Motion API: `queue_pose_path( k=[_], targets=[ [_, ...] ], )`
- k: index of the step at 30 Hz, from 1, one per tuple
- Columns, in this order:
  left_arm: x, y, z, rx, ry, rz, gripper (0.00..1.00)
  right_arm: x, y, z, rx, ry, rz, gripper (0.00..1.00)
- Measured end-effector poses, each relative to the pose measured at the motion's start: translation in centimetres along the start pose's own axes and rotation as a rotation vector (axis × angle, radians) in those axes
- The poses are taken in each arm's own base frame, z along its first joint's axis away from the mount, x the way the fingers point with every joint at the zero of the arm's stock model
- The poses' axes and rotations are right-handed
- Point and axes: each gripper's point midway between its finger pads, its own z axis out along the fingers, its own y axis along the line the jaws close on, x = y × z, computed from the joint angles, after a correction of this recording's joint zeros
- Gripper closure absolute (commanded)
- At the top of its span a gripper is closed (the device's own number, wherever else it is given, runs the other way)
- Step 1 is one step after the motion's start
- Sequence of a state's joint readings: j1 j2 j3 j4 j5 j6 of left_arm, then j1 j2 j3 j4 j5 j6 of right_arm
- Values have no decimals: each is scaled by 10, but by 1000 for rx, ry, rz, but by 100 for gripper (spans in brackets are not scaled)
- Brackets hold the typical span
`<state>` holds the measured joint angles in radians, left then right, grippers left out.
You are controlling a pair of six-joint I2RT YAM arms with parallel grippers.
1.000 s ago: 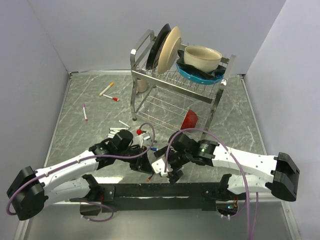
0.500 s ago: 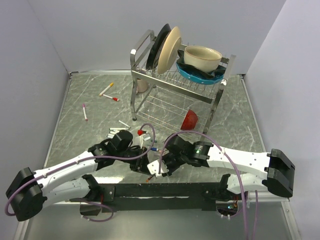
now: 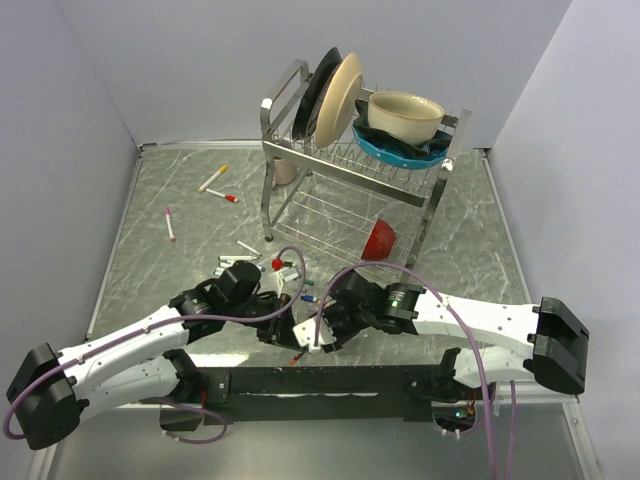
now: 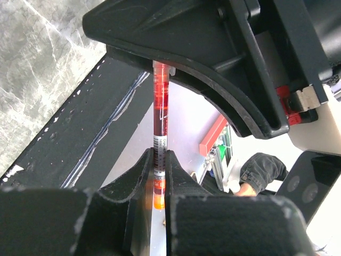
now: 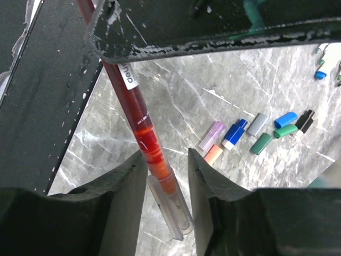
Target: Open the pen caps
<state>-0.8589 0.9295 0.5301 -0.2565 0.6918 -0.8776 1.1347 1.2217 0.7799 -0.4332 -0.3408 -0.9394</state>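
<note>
Marble table (image 3: 150,270); overhead, left hand (image 4: 159,176) and right hand (image 5: 166,165) mostly hide the pen (image 4: 161,106).

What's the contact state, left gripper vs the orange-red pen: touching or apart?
Touching. The left wrist view shows the left gripper closed on the orange-red pen, both fingers pressed against its barrel with no gap.
</note>
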Motion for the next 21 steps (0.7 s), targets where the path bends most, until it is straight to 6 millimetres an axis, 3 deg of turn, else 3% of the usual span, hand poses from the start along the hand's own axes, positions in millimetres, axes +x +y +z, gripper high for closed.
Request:
queue_pose_path(
  k=[2, 7, 9, 14, 16, 21],
  targets=[
    [0, 0, 0, -2, 2, -1, 99, 0, 0, 0, 1, 1, 0, 73],
    [-1, 3, 0, -16, -6, -2, 96, 6, 8, 0, -32, 26, 8, 84],
    [-2, 6, 0, -28, -16, -1, 70, 8, 12, 1, -52, 37, 14, 88],
    [-10, 9, -3, -73, -65, 7, 31, 4, 6, -1, -37, 32, 22, 95],
    [-16, 7, -7, -85, -106, 23, 22, 0, 1, -3, -22, 21, 31, 97],
    [-40, -5, -25, -88, -283, 70, 13, -6, -14, -8, 5, -10, 96, 100]
  ],
)
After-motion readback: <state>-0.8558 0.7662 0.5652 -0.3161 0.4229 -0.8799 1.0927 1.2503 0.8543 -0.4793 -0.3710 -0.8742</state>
